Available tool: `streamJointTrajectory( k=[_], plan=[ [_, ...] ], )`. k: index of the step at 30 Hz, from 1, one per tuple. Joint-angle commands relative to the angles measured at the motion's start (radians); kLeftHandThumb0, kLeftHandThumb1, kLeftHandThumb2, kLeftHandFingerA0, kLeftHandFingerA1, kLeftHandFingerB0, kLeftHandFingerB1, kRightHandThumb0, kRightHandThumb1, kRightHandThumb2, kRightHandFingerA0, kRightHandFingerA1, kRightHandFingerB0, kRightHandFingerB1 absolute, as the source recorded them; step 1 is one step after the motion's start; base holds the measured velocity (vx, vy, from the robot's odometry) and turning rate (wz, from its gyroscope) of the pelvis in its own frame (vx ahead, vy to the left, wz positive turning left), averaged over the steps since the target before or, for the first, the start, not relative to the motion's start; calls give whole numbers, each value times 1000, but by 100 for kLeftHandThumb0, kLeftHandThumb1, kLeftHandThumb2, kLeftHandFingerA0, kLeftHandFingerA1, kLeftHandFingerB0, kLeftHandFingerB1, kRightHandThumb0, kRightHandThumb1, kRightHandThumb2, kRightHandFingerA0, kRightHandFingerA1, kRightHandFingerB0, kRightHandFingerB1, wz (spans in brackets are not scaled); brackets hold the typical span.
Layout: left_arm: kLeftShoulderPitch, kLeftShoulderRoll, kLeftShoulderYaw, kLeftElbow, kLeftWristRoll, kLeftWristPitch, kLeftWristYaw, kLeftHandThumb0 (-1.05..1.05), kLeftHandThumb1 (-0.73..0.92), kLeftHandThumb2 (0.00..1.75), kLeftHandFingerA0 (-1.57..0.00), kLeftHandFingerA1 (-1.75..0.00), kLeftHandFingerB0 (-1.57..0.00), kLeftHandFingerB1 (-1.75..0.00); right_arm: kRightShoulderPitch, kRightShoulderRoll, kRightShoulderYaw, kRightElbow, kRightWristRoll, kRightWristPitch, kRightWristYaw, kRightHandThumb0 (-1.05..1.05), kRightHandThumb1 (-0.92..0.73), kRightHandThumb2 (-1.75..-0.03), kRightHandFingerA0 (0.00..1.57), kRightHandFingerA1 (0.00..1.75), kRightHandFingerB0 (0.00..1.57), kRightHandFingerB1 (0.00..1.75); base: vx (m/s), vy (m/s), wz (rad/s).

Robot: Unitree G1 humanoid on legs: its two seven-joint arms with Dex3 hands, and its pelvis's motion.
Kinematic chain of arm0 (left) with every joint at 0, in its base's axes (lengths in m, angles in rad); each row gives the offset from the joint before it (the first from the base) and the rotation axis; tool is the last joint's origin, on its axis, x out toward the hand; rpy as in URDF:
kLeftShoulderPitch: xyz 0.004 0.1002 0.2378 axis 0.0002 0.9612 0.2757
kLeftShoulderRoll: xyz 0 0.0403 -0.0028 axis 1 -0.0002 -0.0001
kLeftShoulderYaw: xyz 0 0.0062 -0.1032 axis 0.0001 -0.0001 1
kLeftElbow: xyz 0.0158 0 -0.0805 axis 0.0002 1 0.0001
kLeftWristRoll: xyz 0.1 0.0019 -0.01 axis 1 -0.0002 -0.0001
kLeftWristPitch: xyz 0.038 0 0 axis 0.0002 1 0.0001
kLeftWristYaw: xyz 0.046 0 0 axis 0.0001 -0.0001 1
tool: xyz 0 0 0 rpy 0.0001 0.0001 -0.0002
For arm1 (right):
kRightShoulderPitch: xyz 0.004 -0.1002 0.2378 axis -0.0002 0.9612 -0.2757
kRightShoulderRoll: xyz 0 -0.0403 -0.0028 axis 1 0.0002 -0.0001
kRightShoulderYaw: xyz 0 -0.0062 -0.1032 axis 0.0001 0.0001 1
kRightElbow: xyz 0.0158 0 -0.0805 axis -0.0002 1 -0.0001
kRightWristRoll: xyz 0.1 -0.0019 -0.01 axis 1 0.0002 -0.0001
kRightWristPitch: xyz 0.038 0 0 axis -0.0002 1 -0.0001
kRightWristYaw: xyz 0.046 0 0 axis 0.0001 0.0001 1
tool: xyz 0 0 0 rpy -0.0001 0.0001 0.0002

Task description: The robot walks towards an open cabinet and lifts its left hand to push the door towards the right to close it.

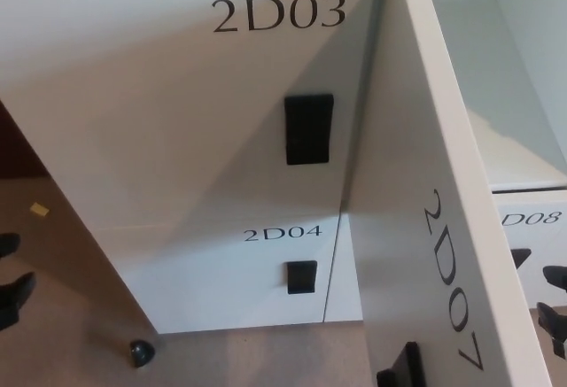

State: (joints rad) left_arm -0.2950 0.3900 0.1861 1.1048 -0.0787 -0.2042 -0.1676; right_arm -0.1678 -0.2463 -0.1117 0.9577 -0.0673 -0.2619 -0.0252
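While the open door, marked 2D07, stands edge-on toward the camera in the head view, the push is best applied by the left hand flat on the door's face, left of its handle, driving rightward. The left hand sits low, well left of the door; the right hand shows just right of it. The fingers are open on both hands. Cabinets 2D03 and 2D04 lie left of the door.

Open white cabinet door marked 2D07 stands edge-on at centre-right with its black handle at bottom, closed doors 2D03 and 2D04 to its left, left hand low at left edge, right hand at right edge.
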Motion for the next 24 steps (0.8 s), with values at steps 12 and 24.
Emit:
streamJointTrajectory(
  k=[12,24],
  plan=[
    [330,-28,-155,-542,-2,-182,-218,-53,60,58,-65,-44,-47,-40,7,-18,16,-3,-15,4,-6,-26,-70,-60,70,48,49,41,0,0,0],
    [669,440,-420,-1593,-285,39,-722,-61,55,92,-51,-57,-54,-56,-16,-46,6,18,-7,25,3,-27,-70,-60,69,47,50,41,0,0,0]
  ],
)
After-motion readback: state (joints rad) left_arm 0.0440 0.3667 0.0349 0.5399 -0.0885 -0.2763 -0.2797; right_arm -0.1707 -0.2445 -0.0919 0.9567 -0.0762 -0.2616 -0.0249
